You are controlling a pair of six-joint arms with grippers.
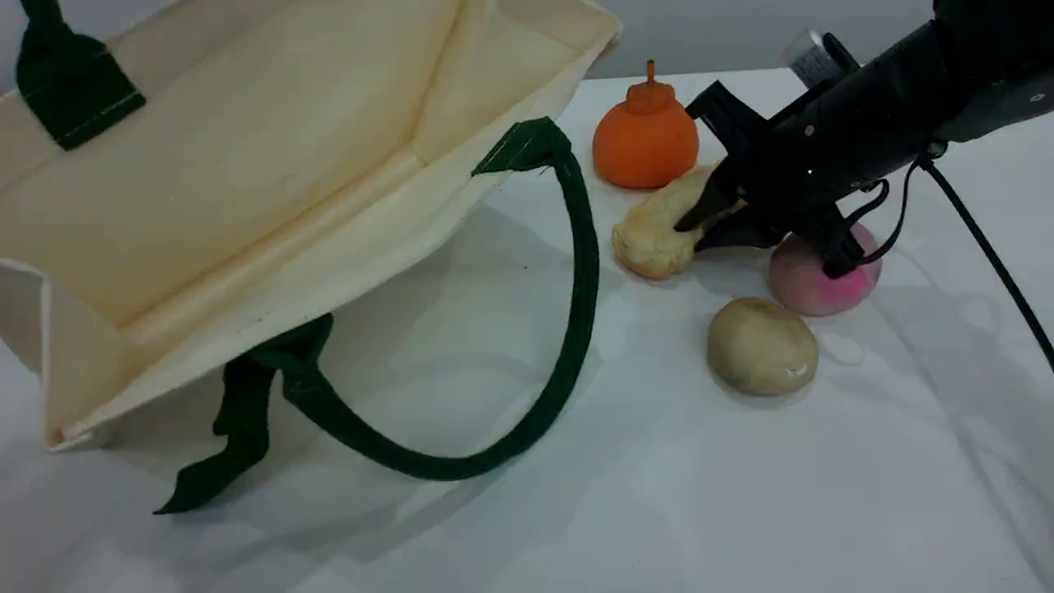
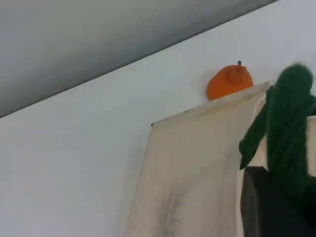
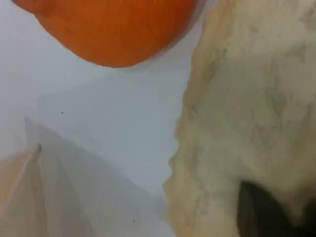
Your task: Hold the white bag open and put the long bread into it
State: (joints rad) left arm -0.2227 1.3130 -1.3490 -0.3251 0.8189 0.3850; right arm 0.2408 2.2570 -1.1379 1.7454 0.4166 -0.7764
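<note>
Scene view: white bag (image 1: 247, 165) fills 10 o'clock, raised & tilted, mouth open toward the camera. Its lower green handle (image 1: 580, 313) droops in a loop onto the white surface (image 1: 741, 494). Long bread (image 1: 655, 235) lies on the surface at 2 o'clock, just R of the bag. Right gripper (image 1: 700, 231) reaches in from 2 o'clock, fingers pinching the bread's R part. Orange gourd-shaped piece (image 1: 646, 140) sits at the bread's 12 o'clock, pink bun (image 1: 811, 288) at its 3, beige bun (image 1: 762, 346) at its 5.

Left wrist view: left gripper (image 2: 276, 207) at 5 o'clock, fingers pressed together on the bag's upper green handle (image 2: 289, 123). Cream cloth spreads L of it; orange piece at 1 o'clock.

Right wrist view: bread fills 3 o'clock, dark fingertip (image 3: 256, 212) against it at 5 o'clock. Orange piece at 12.
</note>
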